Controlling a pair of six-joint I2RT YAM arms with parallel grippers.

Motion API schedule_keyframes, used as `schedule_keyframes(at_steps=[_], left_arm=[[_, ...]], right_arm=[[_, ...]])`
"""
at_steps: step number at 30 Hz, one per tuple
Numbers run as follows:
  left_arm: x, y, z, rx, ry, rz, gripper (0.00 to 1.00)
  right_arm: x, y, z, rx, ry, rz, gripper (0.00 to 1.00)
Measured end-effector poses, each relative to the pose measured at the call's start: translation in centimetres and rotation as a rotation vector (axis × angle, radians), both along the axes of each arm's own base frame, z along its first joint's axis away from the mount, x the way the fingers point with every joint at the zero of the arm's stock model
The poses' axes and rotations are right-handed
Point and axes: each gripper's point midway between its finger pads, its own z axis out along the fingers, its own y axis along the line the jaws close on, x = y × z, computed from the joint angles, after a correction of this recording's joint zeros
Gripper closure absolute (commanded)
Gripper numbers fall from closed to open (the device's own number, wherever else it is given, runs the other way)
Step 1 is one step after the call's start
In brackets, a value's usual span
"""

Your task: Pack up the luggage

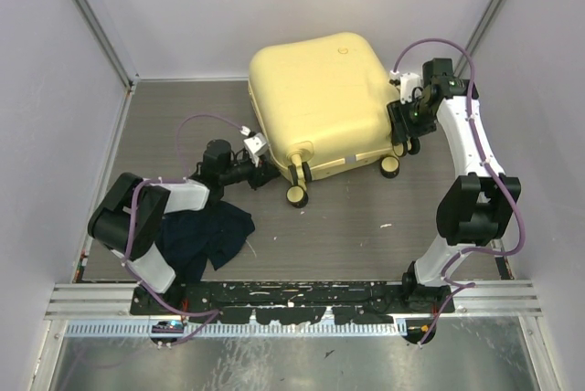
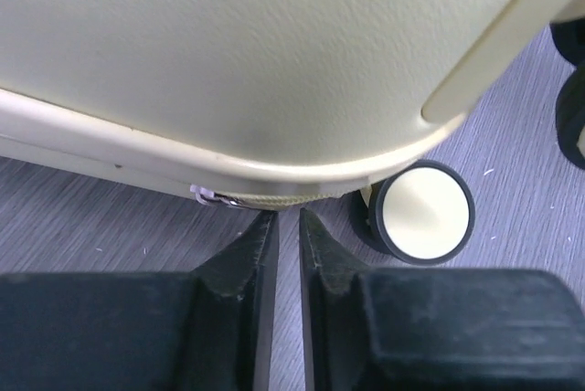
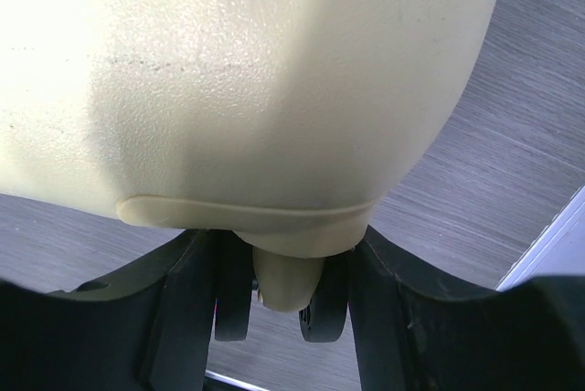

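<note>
The luggage lies closed on the grey table, pale yellow shell up, wheels toward the arms. My left gripper sits low at its near-left corner. In the left wrist view its jaws are almost together, only a thin strip of floor showing between them, tips against the zipper seam beside a cream wheel. A small zipper pull lies left of the tips. My right gripper is at the right corner, its fingers clamped round the cream wheel mount.
A dark blue garment lies crumpled on the table next to the left arm. White walls enclose the table on three sides. A metal rail runs along the near edge by the arm bases.
</note>
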Motion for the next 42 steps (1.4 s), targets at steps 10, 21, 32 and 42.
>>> schedule_keyframes(at_steps=[10,21,32,42], left_arm=[[-0.2,0.9,-1.2,0.016,0.006,0.05,0.87],[0.9,2.4,0.2,0.027,-0.054,0.151,0.66],[2.4,1.8,0.9,0.036,-0.105,0.139,0.72],[3.0,1.1,0.3,0.029,-0.086,0.11,1.0]], right_arm=[[0.3,-0.1,0.5,0.008,0.0,-0.054,1.0],[0.4,-0.1,0.6,0.012,0.0,-0.06,0.99],[1.5,-0.1,2.1,0.044,-0.023,-0.073,0.99],[1.7,0.0,1.6,0.048,-0.01,-0.075,0.99]])
